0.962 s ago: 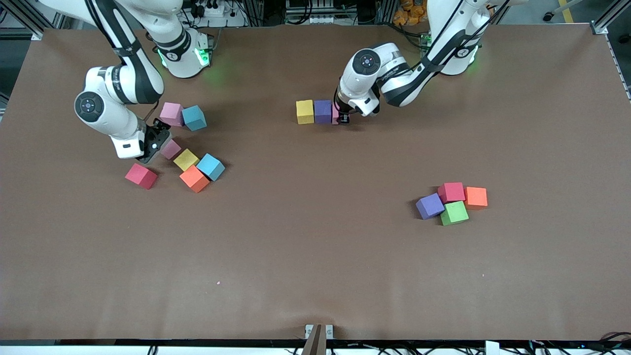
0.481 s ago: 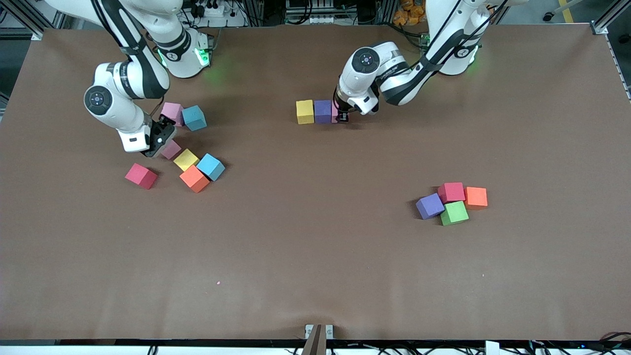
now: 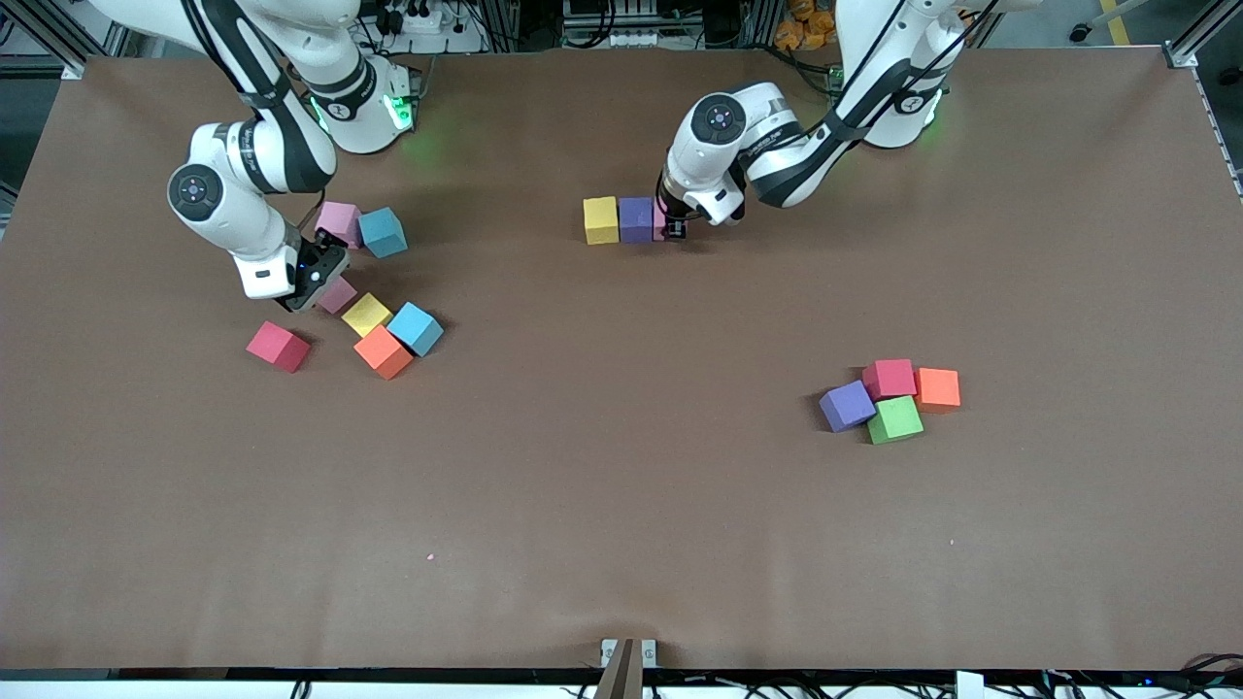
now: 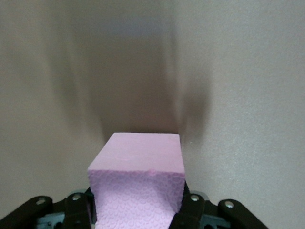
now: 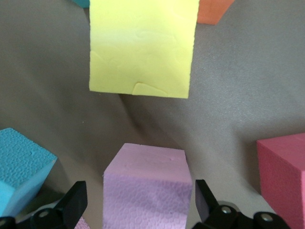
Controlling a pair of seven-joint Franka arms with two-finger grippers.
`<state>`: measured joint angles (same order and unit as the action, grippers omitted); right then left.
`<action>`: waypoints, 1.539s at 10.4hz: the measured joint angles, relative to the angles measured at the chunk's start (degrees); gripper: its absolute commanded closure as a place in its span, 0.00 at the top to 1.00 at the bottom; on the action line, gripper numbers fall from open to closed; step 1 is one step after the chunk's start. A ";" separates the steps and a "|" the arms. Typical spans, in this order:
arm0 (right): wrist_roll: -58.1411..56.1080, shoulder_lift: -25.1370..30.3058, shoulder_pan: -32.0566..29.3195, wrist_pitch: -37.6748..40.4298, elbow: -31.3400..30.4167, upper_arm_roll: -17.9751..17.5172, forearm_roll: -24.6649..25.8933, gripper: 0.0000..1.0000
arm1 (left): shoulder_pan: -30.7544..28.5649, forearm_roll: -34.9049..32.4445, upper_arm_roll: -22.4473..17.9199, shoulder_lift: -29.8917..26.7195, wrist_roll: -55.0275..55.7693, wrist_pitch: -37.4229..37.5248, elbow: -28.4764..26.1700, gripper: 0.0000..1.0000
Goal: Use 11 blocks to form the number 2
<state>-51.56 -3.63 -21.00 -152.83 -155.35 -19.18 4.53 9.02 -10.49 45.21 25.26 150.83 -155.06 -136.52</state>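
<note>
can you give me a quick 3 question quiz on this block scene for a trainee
1. True or false: the left end effector is shut on a pink block.
2. Which block lies between the right end effector's open fingers? A) pink block B) green block C) orange block
3. Fill in: in the row begun mid-table, the yellow block touches a ______ block.

Key: 1 true. 2 A, the pink block. 3 purple.

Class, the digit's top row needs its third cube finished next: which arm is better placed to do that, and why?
Left. Its tool is shut on a pink cube right beside the purple cube and yellow cube row. The right tool is open around a cube in the loose cluster.
</note>
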 measured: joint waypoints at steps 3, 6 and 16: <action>0.00 -1.00 -0.02 -0.32 -0.12 0.06 0.00 1.00 | 0.15 0.00 -0.19 0.26 0.00 -0.11 0.01 0.51; 0.00 -1.27 -0.61 -0.28 -0.15 0.09 0.00 1.00 | 0.16 0.00 -0.23 0.26 0.00 -0.22 0.03 0.97; -0.07 -0.56 -0.85 1.04 0.58 -0.32 0.00 0.32 | 0.16 -0.44 -0.30 -0.79 0.00 -0.08 0.65 1.00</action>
<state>-51.63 -4.19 -21.84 -151.80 -154.76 -19.50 4.53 9.18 -10.93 44.91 24.48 150.83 -155.14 -135.88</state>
